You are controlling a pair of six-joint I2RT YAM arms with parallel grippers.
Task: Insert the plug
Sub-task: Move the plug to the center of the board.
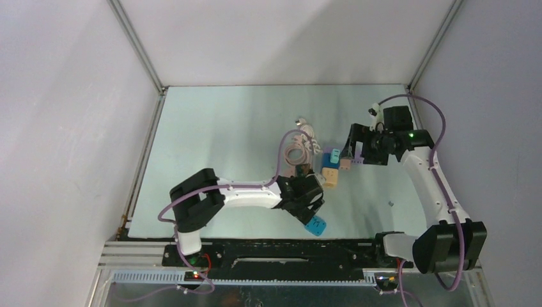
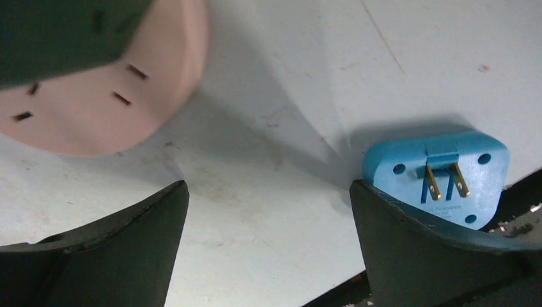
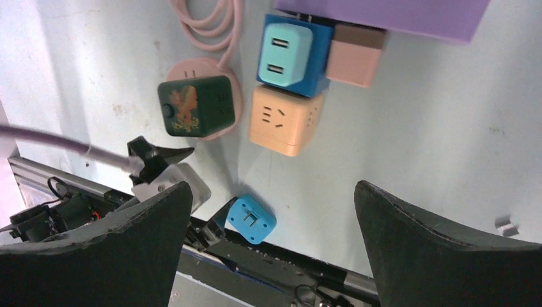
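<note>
At the near edge of the pale green bench (image 1: 211, 128), just beside the black base rail (image 1: 255, 246), lies the blue plastic plug with two brass prongs (image 1: 315, 225), prongs up. The left arm (image 1: 246, 195) stretches rightward low over the bench, elbow bent. The left gripper (image 1: 307, 201) hangs just beside the plug. In its wrist view the jaws stand spread wide with nothing between them. The plug (image 2: 441, 173) sits partly behind one black finger (image 2: 415, 256); whether they touch is unclear.

Just beyond that gripper stands the round pink socket base (image 2: 96, 109) with a dark green cube (image 3: 195, 105) on it. Farther on, close together, come an orange cube socket (image 1: 330, 176), a blue cube with a teal USB face (image 1: 333, 155), a small pink block (image 3: 355, 54) and a purple strip (image 3: 383, 16). A coiled pink cable (image 1: 295, 153) lies to their left.

The right arm (image 1: 434, 185) rises from its base and bends inward. The right gripper (image 1: 355, 146) sits at the cluster's right side, jaws spread, holding nothing. Bare bench lies left of the cluster and beyond it. White walls (image 1: 64, 128) close in the left, far and right sides.
</note>
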